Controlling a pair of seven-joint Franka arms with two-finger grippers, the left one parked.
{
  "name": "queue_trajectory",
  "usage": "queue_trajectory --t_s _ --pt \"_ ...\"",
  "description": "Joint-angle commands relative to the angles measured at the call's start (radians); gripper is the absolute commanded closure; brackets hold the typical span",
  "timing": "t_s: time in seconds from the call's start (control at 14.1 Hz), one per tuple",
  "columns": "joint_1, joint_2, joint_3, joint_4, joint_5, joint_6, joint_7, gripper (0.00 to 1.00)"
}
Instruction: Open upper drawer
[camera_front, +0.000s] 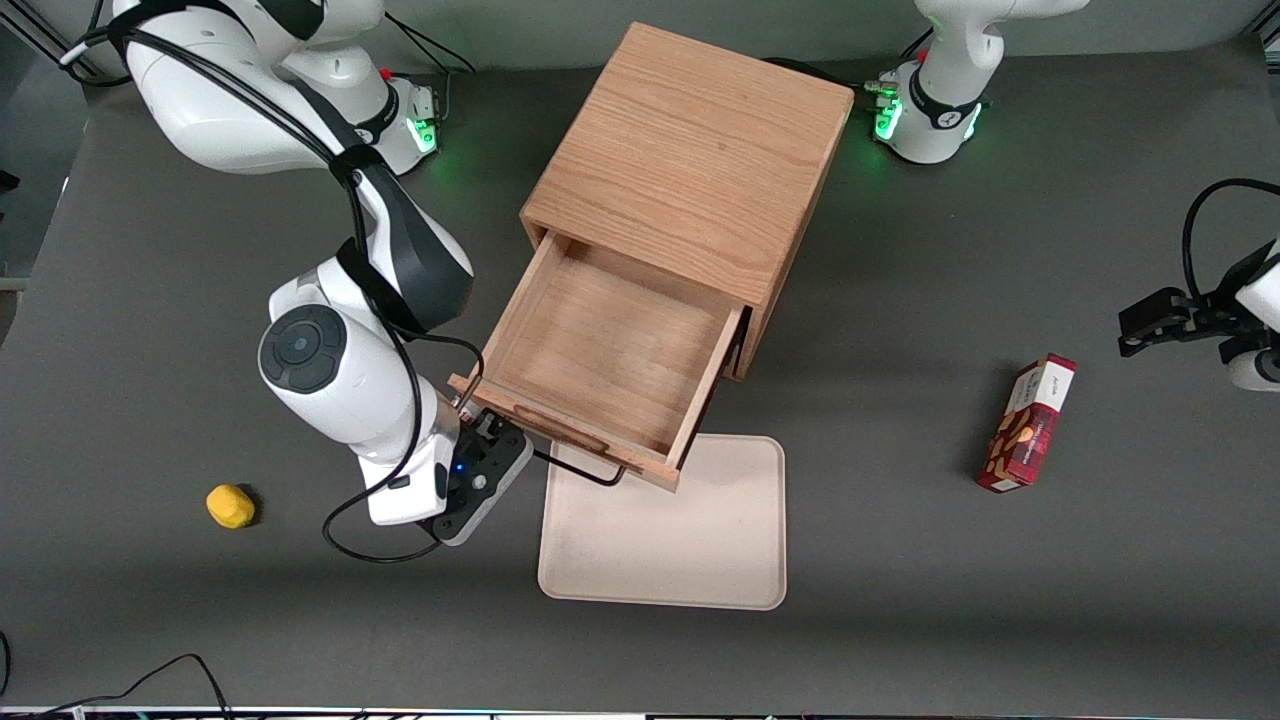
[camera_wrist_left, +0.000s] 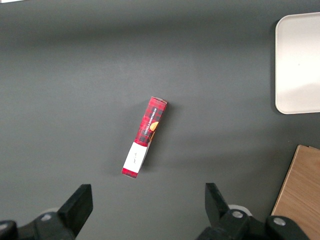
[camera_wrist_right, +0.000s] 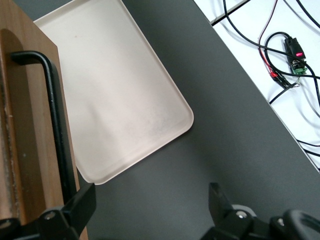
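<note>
The light oak upper drawer (camera_front: 610, 350) stands pulled out over the cream tray (camera_front: 690, 540); I see my gripper (camera_wrist_right: 150, 210) spread wide, empty, beside its black wire handle (camera_wrist_right: 55, 115).

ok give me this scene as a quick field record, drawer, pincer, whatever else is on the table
upper drawer: pulled well out of the cabinet, nothing inside
handle: thin black wire bar on the drawer front
pincer: open, beside the handle's end, not gripping it
tray: beige, bare, flat on the table, partly under the drawer front
red box: toward the parked arm's end of the table
yellow object: small, toward the working arm's end
task state: drawer looks open
</note>
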Motion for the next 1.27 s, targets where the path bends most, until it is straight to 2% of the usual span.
queue_trajectory --t_s 0.0,0.14,0.21,0.28,0.42,0.57,0.92,1.2 --pt "-0.005 -0.011 0.007 0.037 0.040 -0.051 -0.002 0.00" --pt "-0.045 -0.086 -0.005 0.037 0.130 -0.134 0.023 0.00" --pt "-0.075 -0.131 -0.007 0.035 0.144 -0.173 0.035 0.00" --pt "-0.086 -0.175 -0.030 0.029 0.145 -0.221 0.041 0.00" --pt "-0.076 -0.267 -0.144 0.014 0.149 -0.299 0.081 0.00" --pt "-0.085 -0.374 -0.162 -0.059 0.148 -0.339 0.150 0.00" --pt "-0.082 -0.674 -0.345 -0.371 0.178 -0.312 0.198 0.00" --pt "-0.095 -0.839 -0.428 -0.547 0.178 -0.316 0.204 0.00"
